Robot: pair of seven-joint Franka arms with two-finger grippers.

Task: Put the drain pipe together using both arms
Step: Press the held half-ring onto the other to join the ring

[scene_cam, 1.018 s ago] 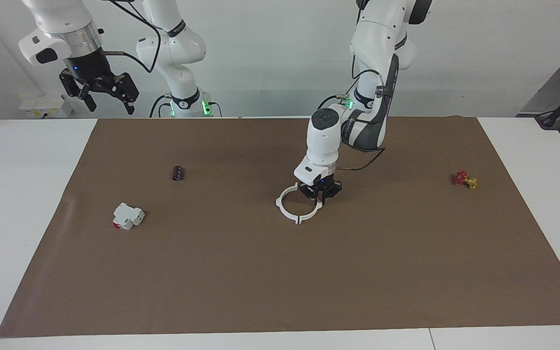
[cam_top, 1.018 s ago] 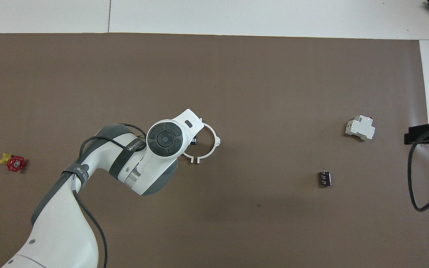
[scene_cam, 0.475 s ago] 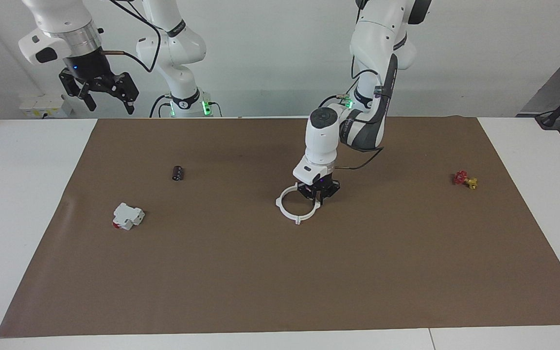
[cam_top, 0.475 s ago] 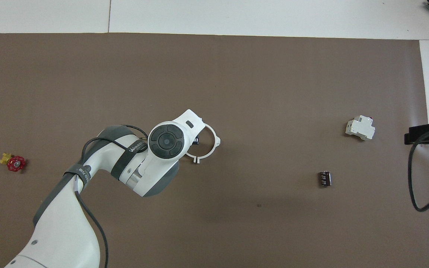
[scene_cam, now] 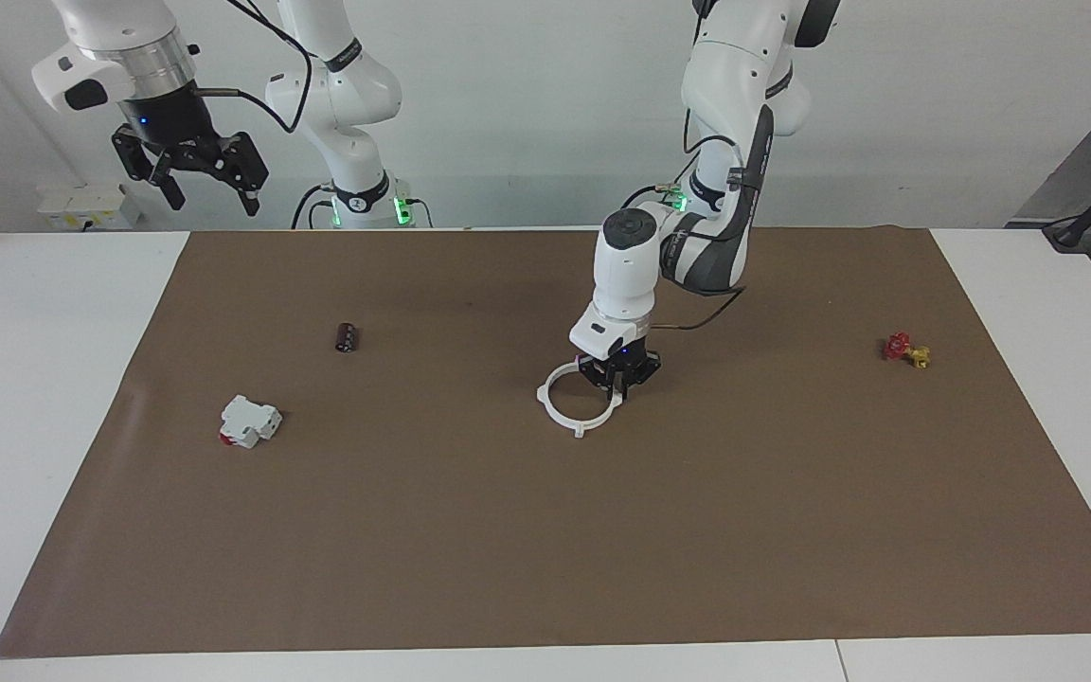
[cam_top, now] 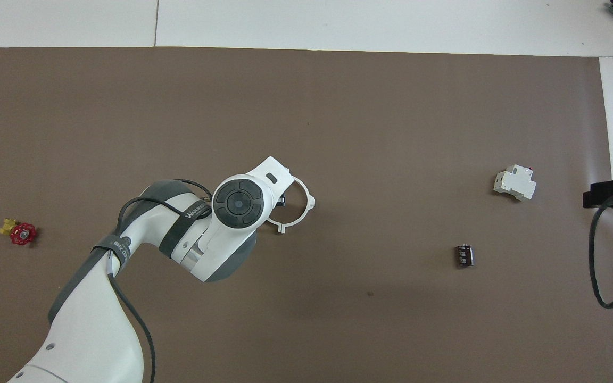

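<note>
The drain pipe [scene_cam: 555,414] lies as two thin white half-ring arcs near the middle of the brown mat, and their tabs meet at the end farthest from the robots. It also shows in the overhead view [cam_top: 305,212]. My left gripper [scene_cam: 617,377] is down at the mat, shut on the arc toward the left arm's end of the table. In the overhead view the wrist covers most of the left gripper [cam_top: 280,200]. My right gripper [scene_cam: 190,170] waits open and empty, high over the table edge at the right arm's end.
A white blocky part with a red end [scene_cam: 249,421] and a small dark cylinder [scene_cam: 347,337] lie toward the right arm's end. A red and yellow valve [scene_cam: 905,349] lies toward the left arm's end.
My left gripper has drawn its arc against the other one, closing the gap between the tabs. The ring sits in about the same place. My right gripper has risen a little.
</note>
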